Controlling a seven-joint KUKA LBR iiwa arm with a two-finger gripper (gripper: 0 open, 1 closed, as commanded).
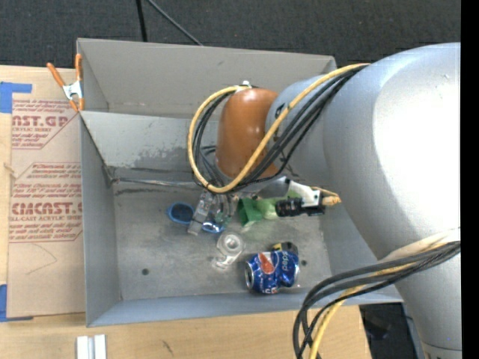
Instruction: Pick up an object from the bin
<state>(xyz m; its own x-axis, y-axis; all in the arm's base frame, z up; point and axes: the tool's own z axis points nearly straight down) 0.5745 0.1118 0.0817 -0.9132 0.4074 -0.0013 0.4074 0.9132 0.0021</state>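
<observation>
nearest, by the front wall of the bin, a crushed blue can; just behind it to the left, a small clear cup. behind these, in the middle of the floor, the gripper, down low just right of a small blue oval piece, probably the thing to take. cannot tell about the jaws, apart or together, and cannot see anything between them. better to centre over the blue piece, come straight down, close gently, lift without pushing the cup, the green thing or the black marker-like thing at the right. above and further back, wrist nearly vertical under the orange cover, yellow and black cables looped around, big grey arm reaching in from the right
</observation>
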